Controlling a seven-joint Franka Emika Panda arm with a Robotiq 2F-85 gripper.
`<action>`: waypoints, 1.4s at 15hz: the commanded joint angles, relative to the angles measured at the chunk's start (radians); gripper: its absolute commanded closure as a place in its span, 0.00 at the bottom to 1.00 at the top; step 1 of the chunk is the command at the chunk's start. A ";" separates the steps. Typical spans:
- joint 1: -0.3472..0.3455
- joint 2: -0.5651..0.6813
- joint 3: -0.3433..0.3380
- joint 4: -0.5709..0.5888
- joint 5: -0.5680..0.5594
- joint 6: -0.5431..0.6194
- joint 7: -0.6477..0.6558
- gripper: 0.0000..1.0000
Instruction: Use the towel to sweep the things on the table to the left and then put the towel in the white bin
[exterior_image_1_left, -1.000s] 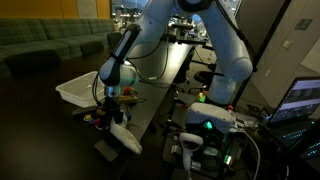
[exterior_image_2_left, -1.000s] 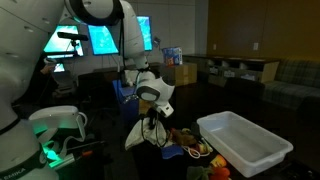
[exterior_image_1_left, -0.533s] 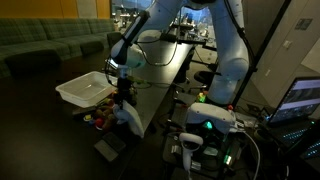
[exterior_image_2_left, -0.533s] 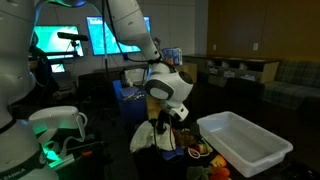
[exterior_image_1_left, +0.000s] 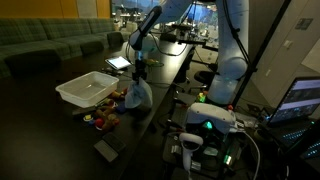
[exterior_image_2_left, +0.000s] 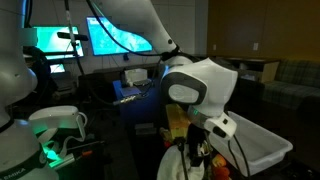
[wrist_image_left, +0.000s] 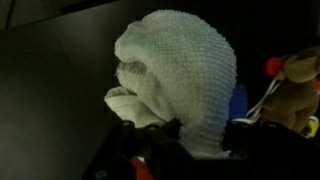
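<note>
- The gripper (exterior_image_1_left: 138, 78) is pinched shut on the top of the towel (exterior_image_1_left: 137, 96).
- In an exterior view the towel hangs down from it in a soft white bunch.
- The towel is over the dark table (exterior_image_1_left: 165, 72), just beside the white bin (exterior_image_1_left: 70, 92).
- I cannot tell if the bottom of the towel touches the table.
- A little pile of small things (exterior_image_1_left: 104, 118) lies on the table, near the towel and in front of the bin.
- Some of the small things are red and some are orange.
- In the wrist view the towel (wrist_image_left: 185, 70) fills the middle and looks bumpy and pale.
- Dark gripper fingers (wrist_image_left: 128, 152) show at the bottom of that view, on both sides of the towel.
- To the right of the towel in the wrist view sit a brown fuzzy toy (wrist_image_left: 298, 88), a red ball (wrist_image_left: 272, 66) and a blue thing (wrist_image_left: 238, 100).
- In an exterior view the arm's big white wrist (exterior_image_2_left: 195, 85) is very close to the camera.
- There the white bin (exterior_image_2_left: 265, 152) sits just behind it, and the towel (exterior_image_2_left: 178, 166) shows at the bottom edge.
</note>
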 joint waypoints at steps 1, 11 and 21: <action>-0.002 0.047 -0.078 0.108 -0.107 0.052 0.111 0.96; -0.066 0.093 -0.096 0.219 -0.156 0.189 0.149 0.96; -0.130 0.119 -0.138 0.327 -0.128 0.310 0.249 0.96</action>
